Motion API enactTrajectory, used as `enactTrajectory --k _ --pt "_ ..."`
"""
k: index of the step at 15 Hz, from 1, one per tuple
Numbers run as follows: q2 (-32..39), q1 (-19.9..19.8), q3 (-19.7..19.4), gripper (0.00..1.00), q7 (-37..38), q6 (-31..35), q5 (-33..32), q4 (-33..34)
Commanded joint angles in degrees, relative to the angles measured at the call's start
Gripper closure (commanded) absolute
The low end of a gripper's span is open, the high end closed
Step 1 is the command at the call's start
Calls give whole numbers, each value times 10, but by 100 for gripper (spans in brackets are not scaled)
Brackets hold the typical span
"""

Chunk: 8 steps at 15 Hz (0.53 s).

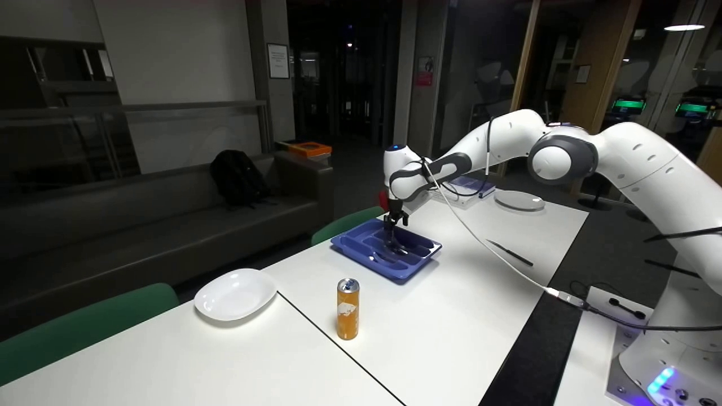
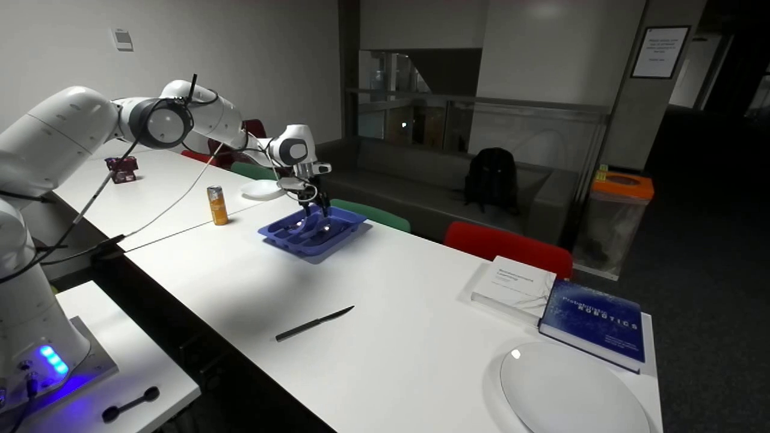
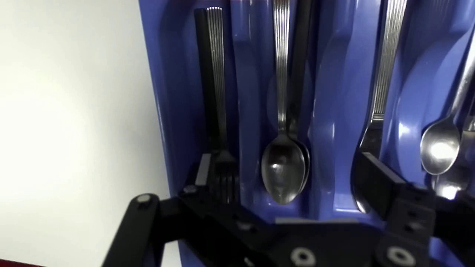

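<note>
You see the blue cutlery tray (image 1: 366, 259) close to the long edge of the counter (image 1: 440, 327) that faces away from the arm's base (image 1: 671, 344); a green chair (image 1: 347, 224) stands just past that edge. Your wider strip of white surface lies on the base side, with an orange can (image 1: 348, 309) upright to one side of the tray and a dark-handled knife (image 2: 314, 323) flat to the other, each apart from it. Your hand (image 3: 295, 170) points down over the tray, fingers spread apart. In the wrist view, a silver spoon (image 3: 282, 168) rests in the compartment that shows between them, overlapping a dark-handled spoon (image 3: 299, 59); a fork (image 3: 218, 74) lies one compartment over, beside a fingertip. You cannot tell whether the fingertips touch the tray. A dark seam crosses the counter between the can and a white dish (image 1: 236, 294). Toward the opposite end, a white book (image 2: 514, 282) and a blue book (image 2: 592, 319) lie side by side near the corner, beside a round plate (image 2: 571, 391). On the chair side, past the counter, stand an orange-topped bin (image 2: 621, 186) and a grey sofa (image 1: 169, 242) bearing a black backpack (image 1: 240, 179).
</note>
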Motion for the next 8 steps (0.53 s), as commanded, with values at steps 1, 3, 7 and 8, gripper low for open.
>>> enactTrajectory --k 1,3,7,8 --pt "-82 -10 -10 0 36 46 19 -111" --pt "-109 -24 -10 0 49 77 35 -161" --pt "-148 -66 -13 0 31 142 79 -258" --pt "-158 -77 -16 0 31 158 88 -284"
